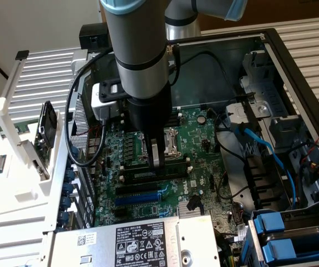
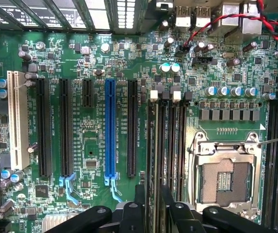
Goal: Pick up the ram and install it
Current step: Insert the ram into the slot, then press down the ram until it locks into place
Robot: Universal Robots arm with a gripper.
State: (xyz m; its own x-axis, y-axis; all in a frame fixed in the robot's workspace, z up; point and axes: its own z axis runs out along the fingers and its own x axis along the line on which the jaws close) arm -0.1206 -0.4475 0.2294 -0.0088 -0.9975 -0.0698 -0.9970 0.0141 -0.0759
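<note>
Green motherboard lies in the open computer case; we note the gripper low over the memory slots beside the CPU socket. We see its jaws parted and holding nothing. We find the ram standing edge-on in a slot, directly between the fingertips.

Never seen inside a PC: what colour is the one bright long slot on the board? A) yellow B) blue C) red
B: the wrist view shows one blue slot standing among black slots on the green board.
</note>
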